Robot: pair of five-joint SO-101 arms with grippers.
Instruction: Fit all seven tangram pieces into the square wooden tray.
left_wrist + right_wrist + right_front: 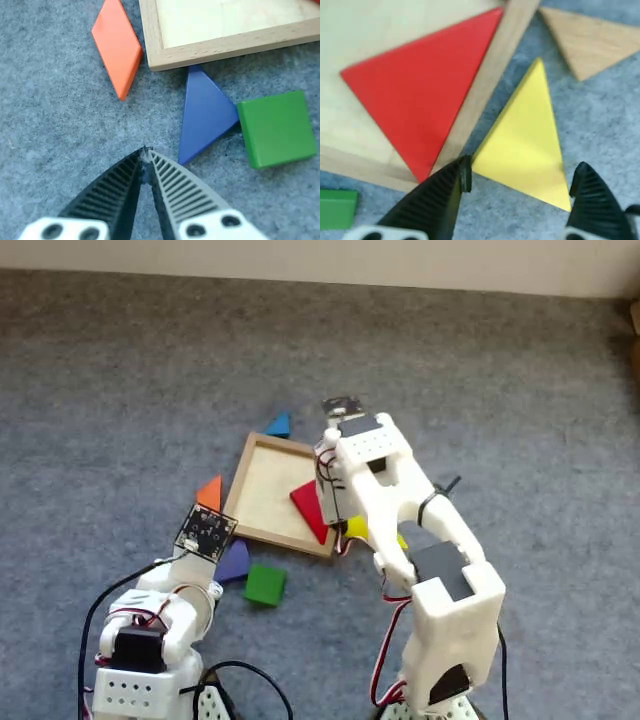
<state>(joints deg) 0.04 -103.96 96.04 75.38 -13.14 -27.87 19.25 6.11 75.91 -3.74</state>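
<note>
Grey, felt-like covering runs across the counter. The square wooden tray (241, 480) sits in the middle of it, with one red triangular piece (420, 95) already lying flat inside against the rim. Your next piece looks to be the yellow triangular piece (525, 145). It lies flat on the covering just outside that same rim, with one short edge running alongside the wood and its long edge on the side away from the tray. Your right jaws are spread wide and straddle it, one tip near each end of the closer short edge, gripping nothing. The tray lies directly across the rim from the piece, so you would probably need to lift it over that lip rather than slide it. Your left jaws are pressed together and empty over bare covering off the tray's other near corner. Their tips are just beside a blue-violet triangular piece (205, 115) that touches a green square piece (277, 127). For the yellow piece, your right arm is clearly the nearer.
</note>
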